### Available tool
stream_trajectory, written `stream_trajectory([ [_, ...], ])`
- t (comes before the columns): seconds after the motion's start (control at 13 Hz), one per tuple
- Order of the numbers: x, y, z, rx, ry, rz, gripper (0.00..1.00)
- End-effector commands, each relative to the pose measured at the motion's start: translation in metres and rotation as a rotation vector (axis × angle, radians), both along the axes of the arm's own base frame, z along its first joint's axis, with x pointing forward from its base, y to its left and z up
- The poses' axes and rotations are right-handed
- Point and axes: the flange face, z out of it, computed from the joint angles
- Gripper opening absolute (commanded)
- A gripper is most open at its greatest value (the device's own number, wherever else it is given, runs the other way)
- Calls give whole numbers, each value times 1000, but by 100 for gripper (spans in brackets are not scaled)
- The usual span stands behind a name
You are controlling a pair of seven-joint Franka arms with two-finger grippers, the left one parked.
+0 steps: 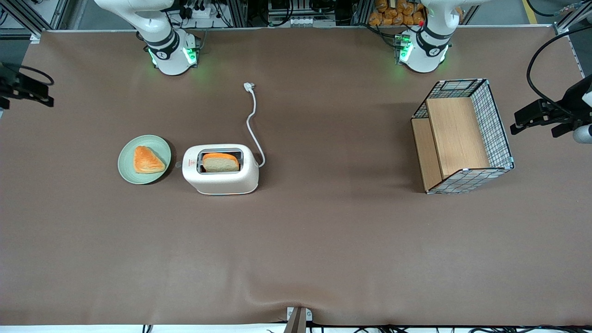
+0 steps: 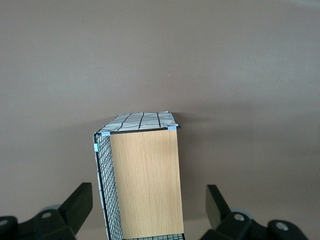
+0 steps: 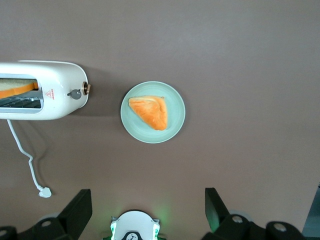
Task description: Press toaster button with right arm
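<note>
The cream-white toaster (image 1: 221,181) (image 3: 55,102) stands on the brown table with a slice of bread (image 1: 220,162) in its top slot. A red triangle sticker (image 3: 50,93) marks the top near one short end. The small grey button (image 1: 178,164) (image 3: 75,93) sticks out of that end, facing the plate. My right gripper (image 3: 147,194) hangs high above the table at the working arm's end, well apart from the toaster. It is open, with nothing between its fingers (image 3: 80,207). In the front view it shows as a black shape (image 1: 27,89) at the picture's edge.
A pale green plate (image 1: 127,166) (image 3: 176,125) holding a triangular pastry (image 1: 148,160) (image 3: 150,111) lies beside the toaster's button end. The white cord (image 1: 252,125) runs to a plug (image 1: 249,86) farther from the camera. A wire basket with wooden shelves (image 1: 462,136) stands toward the parked arm's end.
</note>
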Motion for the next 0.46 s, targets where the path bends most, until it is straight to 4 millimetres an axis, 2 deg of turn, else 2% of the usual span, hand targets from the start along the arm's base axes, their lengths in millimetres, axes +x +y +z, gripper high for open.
stream_trajectory([
  [0.0, 16, 0, -42, 24, 70, 13, 100],
  [0.15, 17, -2, -75, 27, 77, 11, 100],
  [0.39, 19, -2, -115, 27, 77, 14, 100],
])
